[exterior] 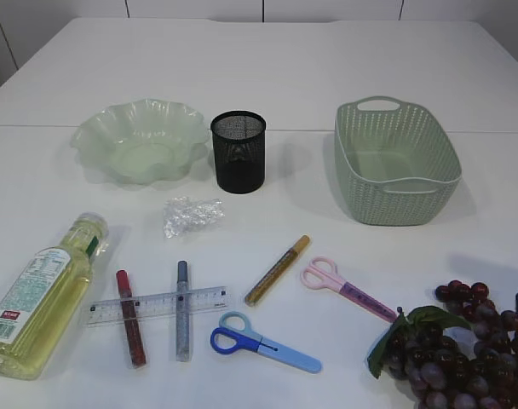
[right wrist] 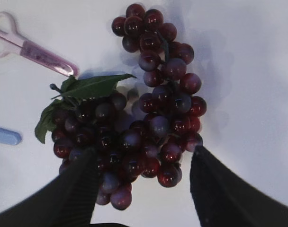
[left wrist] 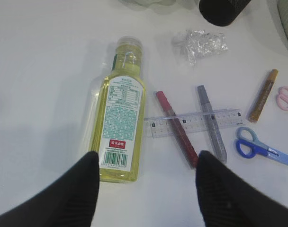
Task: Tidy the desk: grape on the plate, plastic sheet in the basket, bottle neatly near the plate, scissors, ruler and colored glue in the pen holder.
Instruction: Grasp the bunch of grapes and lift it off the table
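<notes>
A white table (exterior: pixel 267 68) fills the frame. At lower left lies the bottle (exterior: pixel 39 296), the left gripper (left wrist: pixel 146 187) spread above it. At lower right, the right gripper (right wrist: pixel 144 184) hangs spread over the grapes (right wrist: pixel 144 118).

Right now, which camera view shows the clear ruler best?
The left wrist view: the ruler lies whole and close, its marks visible, on top of two glue sticks. The exterior view shows the ruler whole but smaller. The right wrist view does not show it.
</notes>
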